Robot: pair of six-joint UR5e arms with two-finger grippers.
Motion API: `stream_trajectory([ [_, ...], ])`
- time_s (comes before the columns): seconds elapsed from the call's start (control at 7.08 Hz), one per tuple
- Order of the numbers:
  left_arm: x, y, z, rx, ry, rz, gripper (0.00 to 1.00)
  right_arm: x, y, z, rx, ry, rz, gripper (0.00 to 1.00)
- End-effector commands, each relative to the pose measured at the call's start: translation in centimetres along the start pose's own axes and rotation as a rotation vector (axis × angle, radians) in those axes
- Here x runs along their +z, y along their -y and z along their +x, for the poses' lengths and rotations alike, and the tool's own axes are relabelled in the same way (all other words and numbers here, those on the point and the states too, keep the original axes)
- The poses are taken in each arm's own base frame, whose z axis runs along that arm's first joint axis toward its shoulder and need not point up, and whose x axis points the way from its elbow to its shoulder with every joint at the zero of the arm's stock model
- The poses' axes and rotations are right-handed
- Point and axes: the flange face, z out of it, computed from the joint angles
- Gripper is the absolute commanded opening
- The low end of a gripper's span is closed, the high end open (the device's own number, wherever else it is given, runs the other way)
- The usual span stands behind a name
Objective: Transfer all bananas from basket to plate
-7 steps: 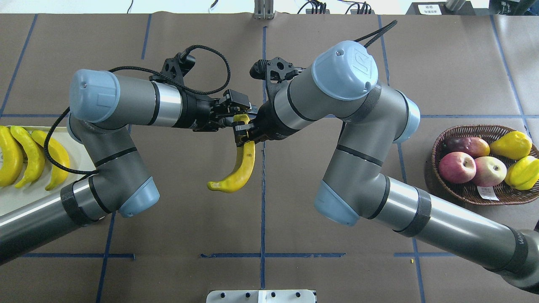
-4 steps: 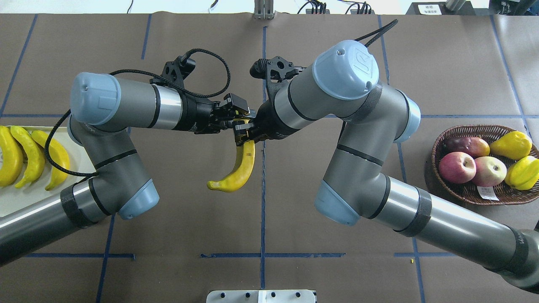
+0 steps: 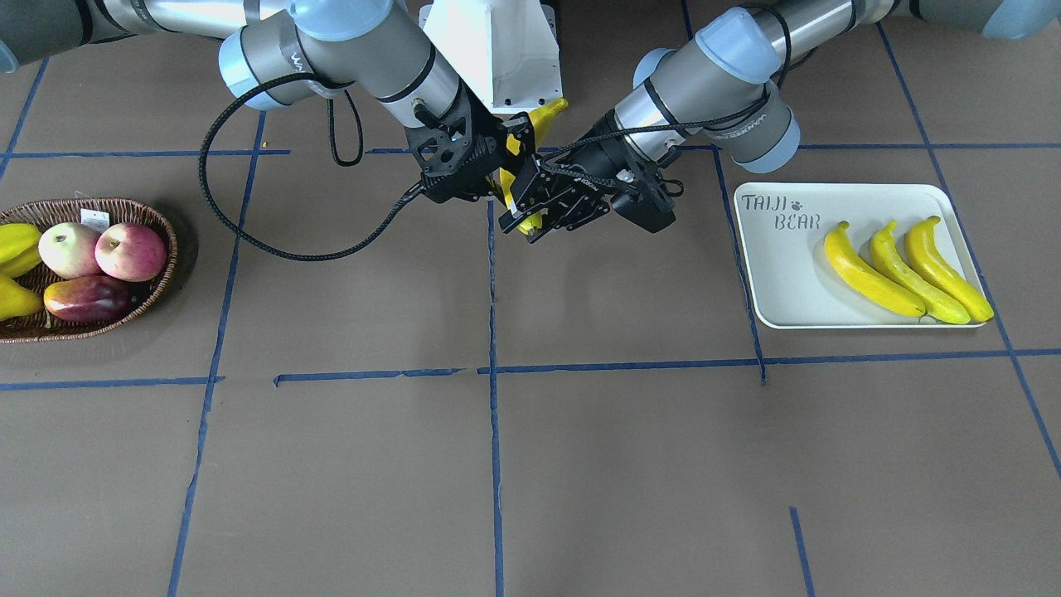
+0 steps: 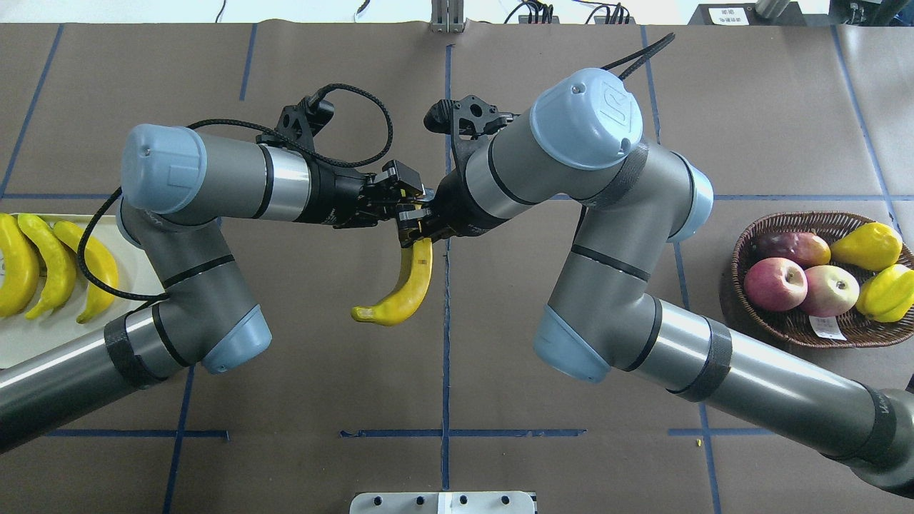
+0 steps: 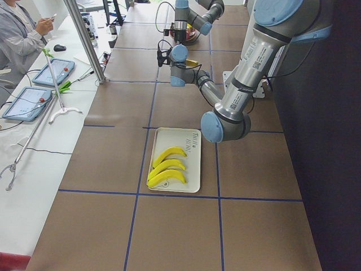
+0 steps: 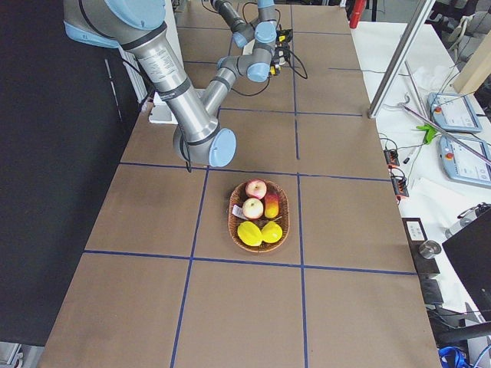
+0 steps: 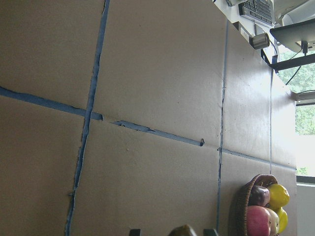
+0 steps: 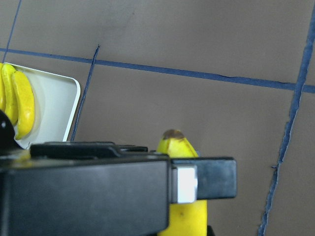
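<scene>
One banana [image 4: 410, 285] hangs in mid-air over the table's middle, its upper end held by my shut right gripper [image 4: 418, 232]. My left gripper [image 4: 414, 202] comes in from the other side and is open. In the left wrist view the banana's tip [image 7: 183, 229] sits between the two fingers [image 7: 135, 231] without touching them. Three bananas [image 3: 903, 265] lie side by side on the plate [image 3: 779, 274]. No banana shows in the basket [image 4: 785, 335] at the far right.
The basket [image 3: 162, 274] holds two apples [image 4: 800, 285], a dark red fruit and yellow-green fruit. Blue tape lines cross the brown table cover. A person sits at a side table [image 5: 34, 96] with tablets beyond the far edge.
My left gripper has partly closed around the banana's upper end. The banana and my right arm have hardly moved.
</scene>
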Motion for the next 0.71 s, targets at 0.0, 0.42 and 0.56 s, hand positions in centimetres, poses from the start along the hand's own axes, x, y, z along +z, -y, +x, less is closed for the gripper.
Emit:
stream_trajectory([
  [0.0, 0.00, -0.01, 0.02, 0.000, -0.001, 0.000, 0.52, 0.00, 0.00, -0.01, 0.000, 0.000, 0.000, 0.01],
  [0.42, -0.08, -0.14, -0.08, 0.002, -0.009, -0.003, 0.31, 0.00, 0.02, 0.00, 0.002, -0.001, 0.001, 0.01],
  [0.56, -0.14, -0.17, 0.00, 0.005, -0.012, -0.003, 0.12, 0.09, 0.01, 0.14, 0.002, -0.003, 0.000, 0.02],
])
